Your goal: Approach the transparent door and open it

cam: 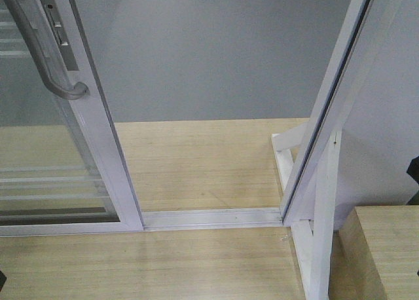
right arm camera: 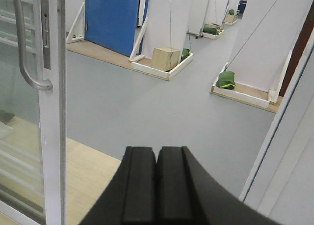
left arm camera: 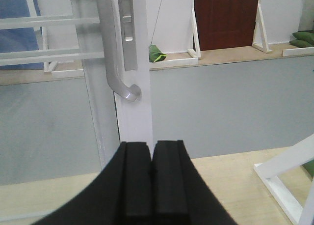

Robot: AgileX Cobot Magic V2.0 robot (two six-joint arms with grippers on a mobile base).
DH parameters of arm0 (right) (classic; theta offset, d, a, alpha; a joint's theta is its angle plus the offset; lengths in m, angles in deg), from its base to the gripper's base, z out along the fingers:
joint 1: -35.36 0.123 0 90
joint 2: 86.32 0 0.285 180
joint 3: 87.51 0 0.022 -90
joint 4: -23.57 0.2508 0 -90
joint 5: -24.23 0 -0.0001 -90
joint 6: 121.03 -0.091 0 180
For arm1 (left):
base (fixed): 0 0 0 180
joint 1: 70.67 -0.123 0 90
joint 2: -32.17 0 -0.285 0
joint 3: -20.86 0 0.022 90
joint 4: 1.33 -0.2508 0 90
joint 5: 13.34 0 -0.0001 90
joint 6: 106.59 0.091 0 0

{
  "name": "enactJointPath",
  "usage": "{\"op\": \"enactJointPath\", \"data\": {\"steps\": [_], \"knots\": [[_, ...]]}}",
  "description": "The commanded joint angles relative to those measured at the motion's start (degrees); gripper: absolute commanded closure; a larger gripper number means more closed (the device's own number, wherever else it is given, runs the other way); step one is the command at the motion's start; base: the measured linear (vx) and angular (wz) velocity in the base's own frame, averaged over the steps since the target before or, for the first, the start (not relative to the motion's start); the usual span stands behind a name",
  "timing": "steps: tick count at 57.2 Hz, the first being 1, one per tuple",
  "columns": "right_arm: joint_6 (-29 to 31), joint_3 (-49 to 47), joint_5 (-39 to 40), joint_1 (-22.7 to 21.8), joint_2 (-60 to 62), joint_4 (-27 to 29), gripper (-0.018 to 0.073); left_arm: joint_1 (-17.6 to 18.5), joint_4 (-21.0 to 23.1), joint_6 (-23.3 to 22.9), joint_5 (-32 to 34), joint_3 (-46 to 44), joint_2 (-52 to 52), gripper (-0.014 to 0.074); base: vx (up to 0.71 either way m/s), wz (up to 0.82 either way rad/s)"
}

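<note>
The transparent door (cam: pixel 98 130) stands at the left of the front view, slid aside, with a gap between its white stile and the frame post (cam: pixel 330 110) on the right. Its curved grey pull handle (cam: pixel 46 57) ends in a hook on the stile. In the left wrist view the door stile (left arm camera: pixel 140 102) and handle (left arm camera: pixel 115 63) rise straight ahead of my left gripper (left arm camera: pixel 151 145), which is shut on nothing and apart from them. In the right wrist view the door (right arm camera: pixel 51 136) and handle (right arm camera: pixel 24 48) are at the left; my right gripper (right arm camera: pixel 157 150) is shut and empty.
A white floor track (cam: pixel 209 218) crosses the wooden floor (cam: pixel 196 162) between door and post. White braces (cam: pixel 308 234) and a wooden box (cam: pixel 386 247) stand at the right. Beyond lie grey floor (right arm camera: pixel 147 97), white partitions, a blue door (right arm camera: pixel 110 18) and green bags (right arm camera: pixel 226 80).
</note>
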Motion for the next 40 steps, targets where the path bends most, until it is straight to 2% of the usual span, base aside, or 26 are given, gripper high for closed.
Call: {"op": "enactJointPath", "data": {"steps": [1,33,40], "knots": [[-0.08,-1.65,4.57,-0.33,-0.54,-0.53,0.0559,0.21,0.09,-0.30,4.25,1.34,-0.77,0.0593,0.00,0.00],[-0.08,-1.65,4.52,-0.33,-0.54,-0.24,0.0559,0.21,0.09,-0.30,4.25,1.34,-0.77,0.0593,0.00,0.00],[-0.02,-0.43,4.87,-0.14,-0.17,3.20,0.0559,0.21,0.09,-0.30,4.25,1.34,-0.77,0.0593,0.00,0.00]]}}
